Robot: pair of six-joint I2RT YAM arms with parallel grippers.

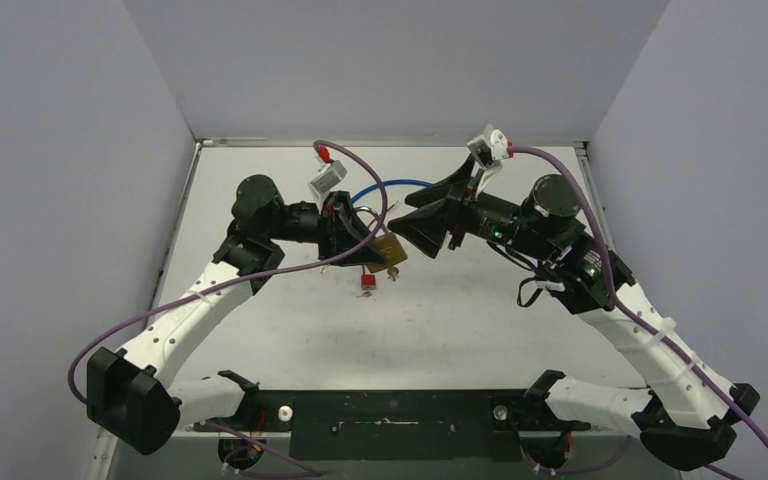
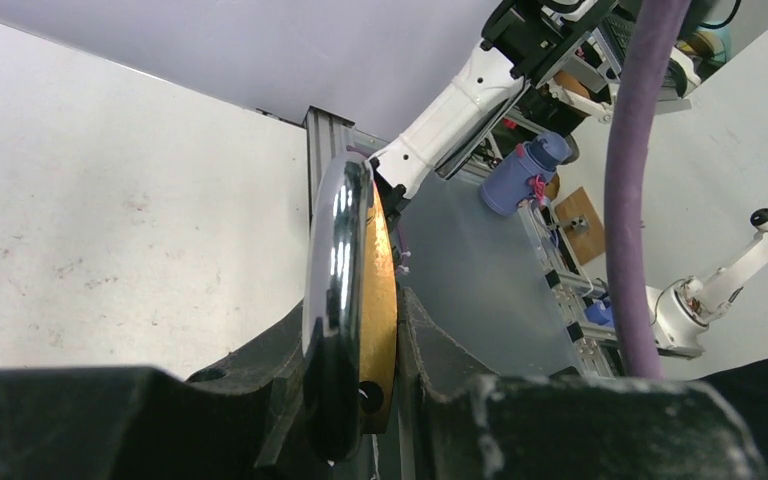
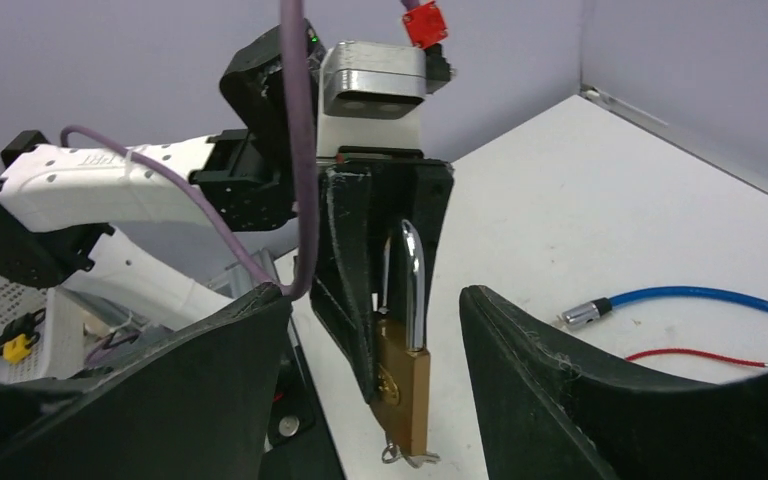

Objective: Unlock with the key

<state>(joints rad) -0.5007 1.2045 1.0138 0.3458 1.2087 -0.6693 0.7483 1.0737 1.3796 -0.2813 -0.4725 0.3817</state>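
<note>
A brass padlock (image 3: 406, 378) with a chrome shackle (image 3: 412, 285) hangs upright above the table, clamped between the black fingers (image 3: 352, 262) of my left gripper (image 2: 360, 335), which is shut on it. In the left wrist view the padlock (image 2: 378, 300) shows edge-on. A small metal key (image 3: 412, 457) on a ring sticks out of the lock's bottom. My right gripper (image 3: 375, 295) is open, its fingertips just short of the padlock and neither touching it. From above, the padlock (image 1: 391, 250) sits at the left gripper (image 1: 375, 243), with the right gripper (image 1: 409, 226) right beside it.
A blue cable (image 3: 700, 298) with a metal plug and a thin red wire (image 3: 690, 355) lie on the white table (image 3: 560, 200) behind the arms. A small red object (image 1: 368, 282) lies on the table under the padlock. Walls enclose the back and sides.
</note>
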